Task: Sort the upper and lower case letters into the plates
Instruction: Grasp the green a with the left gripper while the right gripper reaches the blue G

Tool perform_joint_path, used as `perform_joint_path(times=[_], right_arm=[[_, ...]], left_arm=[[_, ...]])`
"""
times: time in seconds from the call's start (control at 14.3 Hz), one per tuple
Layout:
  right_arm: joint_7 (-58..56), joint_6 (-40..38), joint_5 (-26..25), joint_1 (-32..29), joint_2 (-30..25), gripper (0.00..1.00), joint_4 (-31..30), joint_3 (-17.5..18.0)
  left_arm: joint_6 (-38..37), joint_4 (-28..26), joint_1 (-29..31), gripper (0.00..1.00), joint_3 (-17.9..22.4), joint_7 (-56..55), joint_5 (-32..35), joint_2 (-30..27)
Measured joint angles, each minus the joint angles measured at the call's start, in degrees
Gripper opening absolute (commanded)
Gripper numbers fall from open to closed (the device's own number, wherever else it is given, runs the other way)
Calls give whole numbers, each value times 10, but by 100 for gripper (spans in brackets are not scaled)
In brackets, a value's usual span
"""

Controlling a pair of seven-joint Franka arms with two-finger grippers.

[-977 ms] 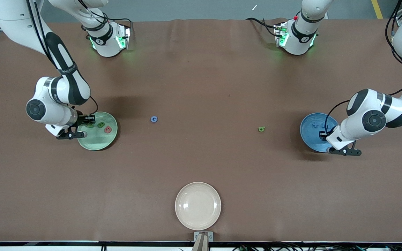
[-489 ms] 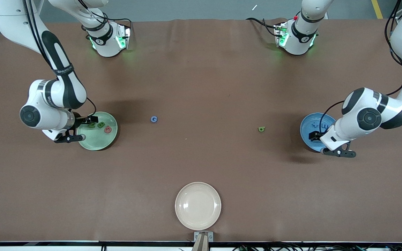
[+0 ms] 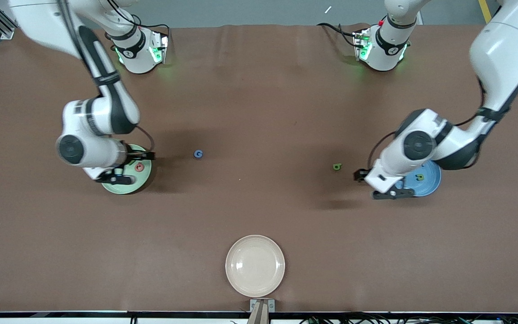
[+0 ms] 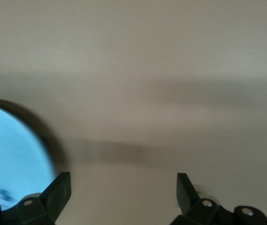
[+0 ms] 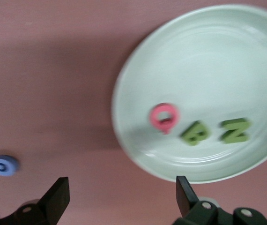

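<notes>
Front view shows a big brown bench (image 3: 259, 112) with two arms reaching over it. Next in size come three plates. A cream plate (image 3: 255, 266) sits alone, nearest the camera. The green plate (image 3: 126, 186) lies toward the right arm's end, and the blue plate (image 3: 427, 180) lies toward the left arm's end.

The right end effector (image 5: 119, 199) hangs over the edge of the green plate, with its fingers spread wide and nothing between them. The left end effector (image 4: 124, 192) hangs over bare bench just beside the blue plate, and it is spread wide and empty too.

Then the little letters. The green plate holds a pink letter (image 5: 162, 117), a green B (image 5: 195, 132) and a green N (image 5: 235, 130), lying flat and close together. The blue plate shows one small green letter (image 3: 419, 177); the arm hides the rest of that plate. Two letters are not yet sorted. A blue G (image 3: 198, 154) lies on the bench between the plates, closer to the green plate. A green b (image 3: 337, 167) lies on the bench near the left end effector.

I think these letters are very light, stiff and thin. They may slide or flip when touched. A good hold is likely straight down, with one finger on each outer side, squeezing softly.
</notes>
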Motion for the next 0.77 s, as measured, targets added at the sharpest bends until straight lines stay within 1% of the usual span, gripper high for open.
perform_joint_path(times=[0.14,0.28,0.49,0.63,0.7,0.77], right_arm=[[82,35,1,51,0,100,-10,1],[144,88,1,87,0,100,-34,1],[218,184,1,132,4,100,-76,1],[268,247,1,166,10,99,-101,1],[286,273,1,179,15,95,-112,1],[300,292,1,189,20,89,-120,1]], left_arm=[[0,12,-63,99,29,-56,-6,2],[0,15,-103,99,49,-102,-7,8],[8,6,-110,96,55,-131,-7,21],[27,-11,-103,88,56,-138,-7,26],[37,-20,-100,86,56,-149,-7,27],[46,-28,-98,83,56,-162,-7,27]])
